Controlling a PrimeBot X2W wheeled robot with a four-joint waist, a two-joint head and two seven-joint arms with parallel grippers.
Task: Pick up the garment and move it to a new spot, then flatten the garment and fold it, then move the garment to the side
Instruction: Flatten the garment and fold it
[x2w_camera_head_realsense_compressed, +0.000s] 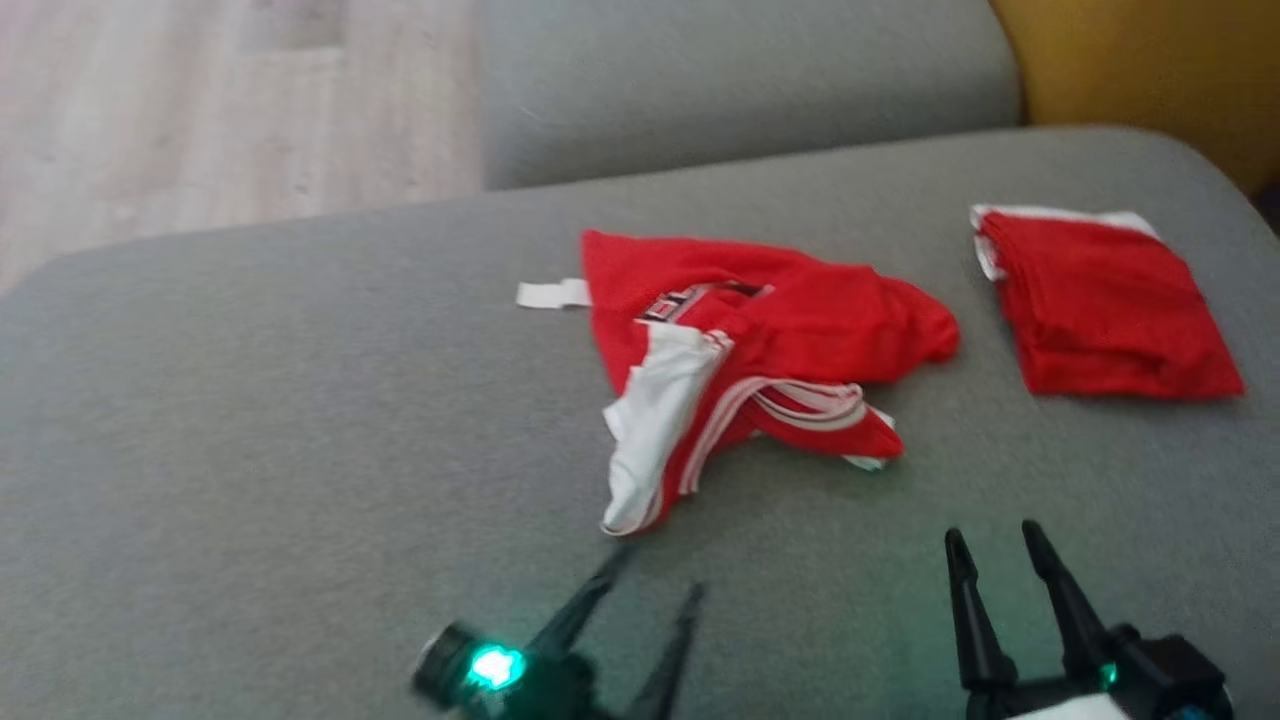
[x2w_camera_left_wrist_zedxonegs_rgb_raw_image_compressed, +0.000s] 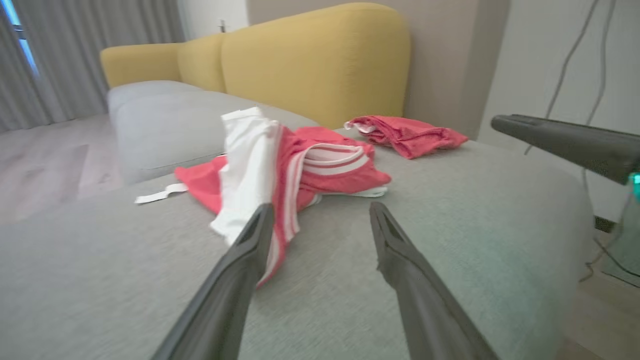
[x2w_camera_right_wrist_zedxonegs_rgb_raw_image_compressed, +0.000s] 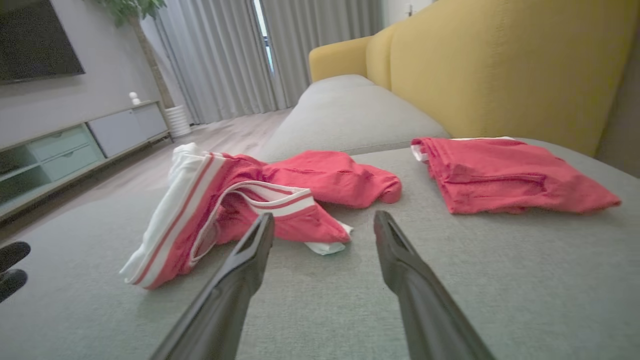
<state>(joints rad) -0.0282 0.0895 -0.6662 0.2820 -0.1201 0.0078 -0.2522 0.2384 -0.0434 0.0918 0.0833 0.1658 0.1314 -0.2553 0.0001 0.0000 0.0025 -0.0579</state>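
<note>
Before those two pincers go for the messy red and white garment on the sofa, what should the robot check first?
1. Left pincer open, holding nothing: ok.
2. Right pincer open, holding nothing: ok.
3. Crumpled garment lies free, nothing on top: ok.
4. Folded garment lies apart from it, so it should not get dragged along: ok.
5. Bare grey cushion on the robot's left for a new spot: ok.
6. Whether the left pincer's fingertip already touches the white hem: cannot tell.
</note>
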